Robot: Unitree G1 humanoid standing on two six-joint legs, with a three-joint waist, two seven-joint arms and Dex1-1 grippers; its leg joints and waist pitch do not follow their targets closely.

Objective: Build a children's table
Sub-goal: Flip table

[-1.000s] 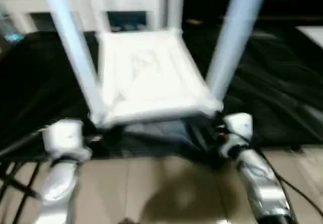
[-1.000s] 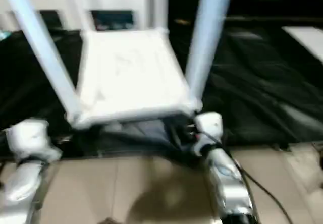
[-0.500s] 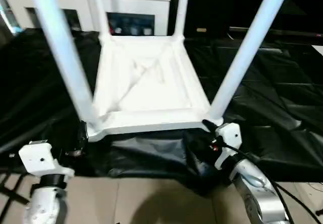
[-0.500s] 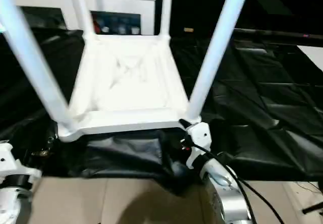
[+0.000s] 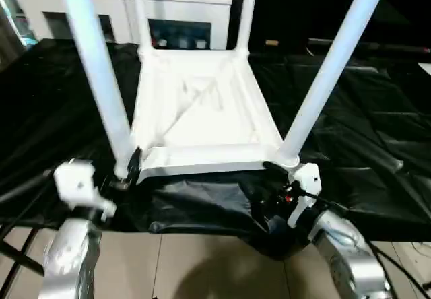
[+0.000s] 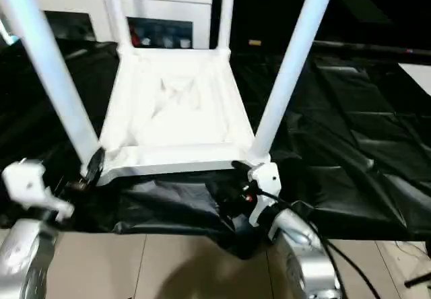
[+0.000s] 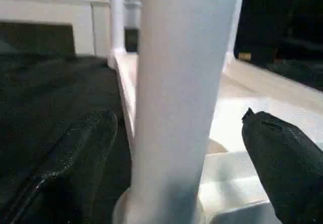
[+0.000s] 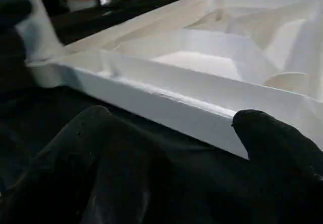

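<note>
The children's table (image 5: 202,117) lies upside down on a black cloth, its ribbed underside facing up and its white legs standing in the corner sockets. My left gripper (image 5: 126,172) is at the near left corner, open. In the left wrist view its fingers (image 7: 70,168) stand wide on either side of the near left leg (image 7: 181,82) without touching it. My right gripper (image 5: 266,192) is open at the near right corner, below the near right leg (image 5: 330,70). In the right wrist view the table's near rim (image 8: 166,100) runs across just beyond its spread fingertips (image 8: 267,138).
A white cabinet (image 5: 175,13) with glass doors stands behind the table. The black cloth (image 5: 377,144) covers the work table around it, rumpled at the near edge. Tan floor tiles (image 5: 202,265) lie nearest me, and dark cables (image 5: 13,245) run at the lower left.
My left arm has risen and moved in to the near left corner, so its fingers now straddle that leg. The right gripper stays by the near right corner. The view has shifted slightly.
</note>
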